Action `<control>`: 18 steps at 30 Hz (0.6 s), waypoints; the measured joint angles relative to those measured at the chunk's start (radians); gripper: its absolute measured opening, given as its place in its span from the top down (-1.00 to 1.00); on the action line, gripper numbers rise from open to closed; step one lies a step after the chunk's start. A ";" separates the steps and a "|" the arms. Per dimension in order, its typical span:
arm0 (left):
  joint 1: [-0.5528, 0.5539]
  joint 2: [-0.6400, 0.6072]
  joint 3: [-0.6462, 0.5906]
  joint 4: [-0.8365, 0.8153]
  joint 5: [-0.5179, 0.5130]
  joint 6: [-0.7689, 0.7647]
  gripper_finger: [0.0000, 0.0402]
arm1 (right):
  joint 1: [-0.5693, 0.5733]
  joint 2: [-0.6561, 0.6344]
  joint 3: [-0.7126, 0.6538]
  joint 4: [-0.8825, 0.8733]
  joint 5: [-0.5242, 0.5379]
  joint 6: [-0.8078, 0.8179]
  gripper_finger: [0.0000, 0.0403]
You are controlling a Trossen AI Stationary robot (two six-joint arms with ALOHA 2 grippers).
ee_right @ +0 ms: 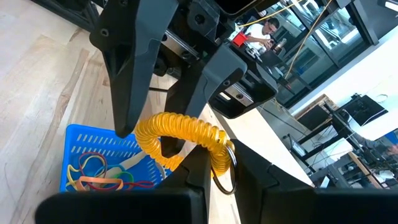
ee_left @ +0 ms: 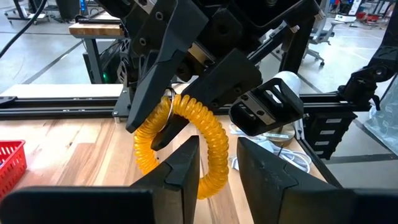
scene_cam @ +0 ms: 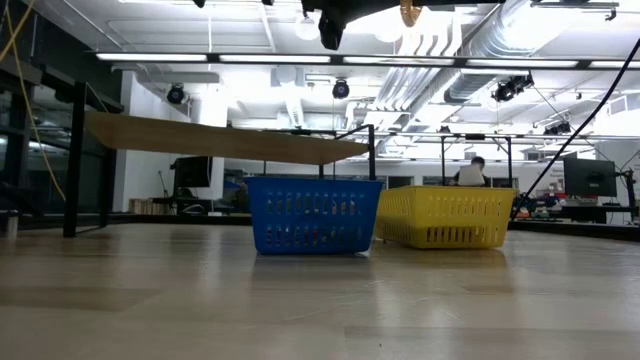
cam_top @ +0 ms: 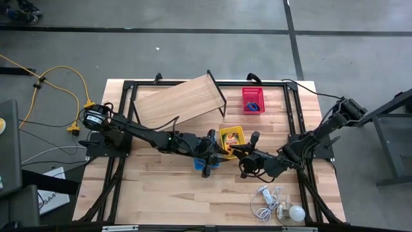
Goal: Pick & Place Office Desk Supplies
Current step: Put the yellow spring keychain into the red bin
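A yellow coiled cord (ee_left: 205, 134) with a metal ring (ee_right: 227, 168) hangs in the air between my two grippers, above the near edge of the yellow basket. Rubber bands (ee_right: 99, 177) lie in the blue basket. My right gripper (ee_right: 221, 173) is shut on the cord. My left gripper (ee_left: 219, 163) is open, one finger on each side of the cord's other stretch. Whether those fingers touch it I cannot tell. In the high view the two grippers meet over the near edge of the yellow basket, beside the blue basket. My right gripper pinches the coiled cord between its two fingers (ee_left: 155, 81) at the ring end (ee_left: 169, 117). The fingers come nearly level from the table's right side and lie across the cord. The cord is lifted clear and arches away from the fingers, curving downward.
A red basket (cam_top: 253, 100) stands at the far right. A light wooden board on black legs (cam_top: 180, 100) slants across the far left. A white bulb with a thin cord (cam_top: 293, 211) lies at the near right. A person (scene_cam: 475, 170) sits in the room beyond.
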 joint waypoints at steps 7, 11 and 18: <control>0.000 0.000 0.000 -0.001 0.000 0.000 0.48 | 0.010 0.000 0.000 -0.009 0.001 0.006 0.82; 0.000 0.000 0.000 -0.010 0.000 -0.001 0.48 | 0.042 0.000 0.000 -0.010 0.013 0.008 0.82; 0.000 0.000 0.000 -0.009 0.000 -0.003 0.48 | 0.107 0.000 0.001 -0.060 0.095 0.088 0.82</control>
